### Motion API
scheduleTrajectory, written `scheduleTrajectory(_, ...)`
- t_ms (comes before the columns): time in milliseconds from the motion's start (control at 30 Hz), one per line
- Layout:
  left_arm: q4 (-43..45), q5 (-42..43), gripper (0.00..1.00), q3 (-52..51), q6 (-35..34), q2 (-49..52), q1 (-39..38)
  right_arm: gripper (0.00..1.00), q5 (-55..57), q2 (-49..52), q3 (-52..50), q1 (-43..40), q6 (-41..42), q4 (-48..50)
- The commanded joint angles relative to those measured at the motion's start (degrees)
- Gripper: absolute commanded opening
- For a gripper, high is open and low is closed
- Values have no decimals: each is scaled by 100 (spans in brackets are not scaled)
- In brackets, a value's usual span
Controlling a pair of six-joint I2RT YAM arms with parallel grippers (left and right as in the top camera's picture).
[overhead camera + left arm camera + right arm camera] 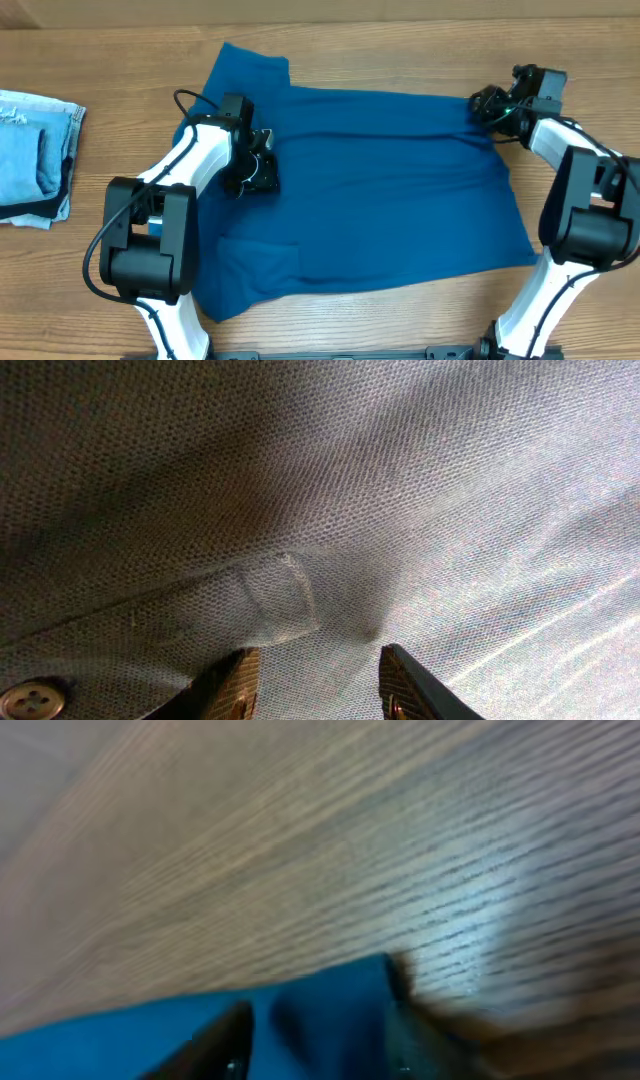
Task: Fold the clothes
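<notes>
The wooden table (400, 320) carries the shirt (390, 190) spread flat across its middle, a sleeve reaching to the far left, the hem end to the right; it is a single wide sheet of soft knit, light and limp by the look of it, so I judge it will sag and drag rather than hold a shape, and will cling a little to the wood instead of sliding freely. A stack of pale denim (35, 155) lies well apart at the left edge. The left gripper (258, 168) sits low on the cloth at the left part of the shirt, jaws spread with nothing pinched, the weave filling its wrist view. The right gripper (488, 104) is at the far right corner of the shirt; its fingers (222, 1042) stand either side of the blue corner, but the view is blurred and I cannot tell whether they bear on it. The best holds, I judge, are corners and seamed edges, where the cloth is doubled and less likely to slip; a pinch in the open middle would only raise a tent. The placket (280, 600) ends just beyond the left jaws; one small button (30, 698) shows at its near-left.
</notes>
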Motion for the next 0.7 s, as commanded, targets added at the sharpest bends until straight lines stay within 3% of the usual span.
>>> scheduleTrajectory(0,72,-190,44,42,131,79,-11,13,33,76,76,2,15,55)
scheduleTrajectory(67,72,-190,44,42,131,79,-11,4,28,76,79,2,15,109)
scheduleTrajectory(267,79,-190,44,42,131,79,-11,4,57,87,79,2,13,636)
scheduleTrajectory(500,81,-190,49,42,127,79,-9,6,817,428,79,-9,15,2135)
scheduleTrajectory(633,140,-188,61,42,125,79,0,8,850,428,208,-55,35,2730)
scheduleTrajectory(667,157,-188,63,42,101,79,0,19,846,428,302,-52,35,2691)
